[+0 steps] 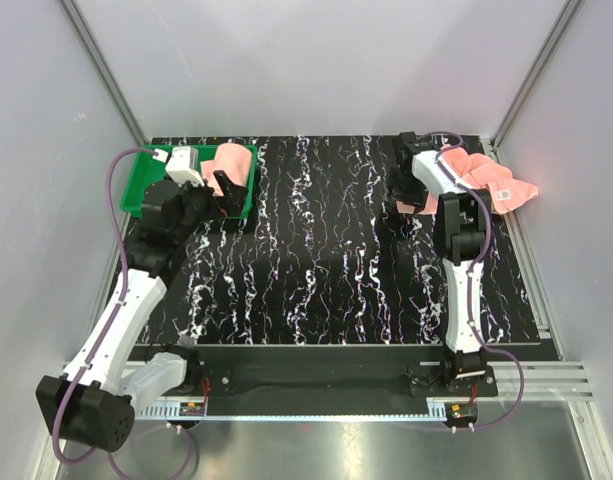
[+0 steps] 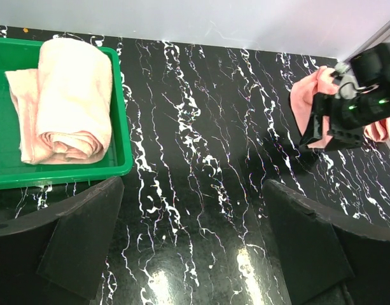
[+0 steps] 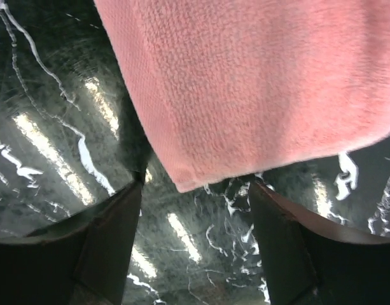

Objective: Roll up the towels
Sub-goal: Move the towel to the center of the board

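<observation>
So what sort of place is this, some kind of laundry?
Probably a robotics test booth: plain white walls around a black white-veined tabletop, with two white-and-black robot arms bolted at its near edge.

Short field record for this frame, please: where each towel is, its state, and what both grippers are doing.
rolled towel: lying in the green tray, far left
unrolled towel: crumpled at the table's far right corner
left gripper: open, empty, beside the tray
right gripper: open, at the unrolled towel's corner, not clamped
task status: one towel rolled, one not
</observation>
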### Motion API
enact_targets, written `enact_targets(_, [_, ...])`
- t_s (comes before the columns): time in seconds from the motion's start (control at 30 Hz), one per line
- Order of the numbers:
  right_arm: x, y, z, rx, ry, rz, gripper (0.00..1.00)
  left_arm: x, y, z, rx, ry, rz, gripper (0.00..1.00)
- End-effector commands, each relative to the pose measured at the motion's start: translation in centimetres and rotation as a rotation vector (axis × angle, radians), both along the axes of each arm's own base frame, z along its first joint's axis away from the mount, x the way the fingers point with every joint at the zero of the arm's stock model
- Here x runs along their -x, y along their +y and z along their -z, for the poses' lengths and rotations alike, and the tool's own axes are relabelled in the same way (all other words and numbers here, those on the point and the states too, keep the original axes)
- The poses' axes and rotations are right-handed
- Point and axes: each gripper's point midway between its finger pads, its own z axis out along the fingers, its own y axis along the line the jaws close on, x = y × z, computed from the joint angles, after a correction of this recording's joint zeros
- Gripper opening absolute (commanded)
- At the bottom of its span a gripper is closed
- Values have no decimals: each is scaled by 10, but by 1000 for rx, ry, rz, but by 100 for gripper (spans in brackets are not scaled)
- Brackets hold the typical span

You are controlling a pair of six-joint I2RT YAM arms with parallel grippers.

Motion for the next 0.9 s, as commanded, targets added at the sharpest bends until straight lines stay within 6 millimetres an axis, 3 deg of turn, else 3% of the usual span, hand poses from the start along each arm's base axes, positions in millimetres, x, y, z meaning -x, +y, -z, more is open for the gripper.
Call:
enact_targets(0.0, [-15, -8, 0, 20, -26, -6, 72, -1, -6, -8, 13, -27, 26, 99])
enact_targets(0.23, [-18, -12, 13, 22, -11, -19, 61, -3, -7, -7, 12, -19, 28, 99])
enact_targets(0.57, [-8, -2, 29, -38, 23, -26, 3, -5, -7, -5, 9, -11, 29, 99])
enact_targets(0.67, [-4, 5, 15, -74, 11, -24, 0, -6, -6, -4, 5, -9, 26, 99])
enact_targets(0.7, [-4, 9, -2, -91, -18, -29, 0, -6, -6, -4, 4, -7, 23, 99])
enact_targets(0.77, [4, 23, -19, -132, -33, -44, 0, -6, -4, -4, 1, -8, 14, 99])
enact_targets(0.8, [13, 38, -40, -143, -61, -73, 0, -5, -3, -6, -1, -12, 11, 99])
enact_targets(0.87, [29, 62, -61, -172, -80, -94, 0, -5, 1, -8, -1, -19, -1, 99])
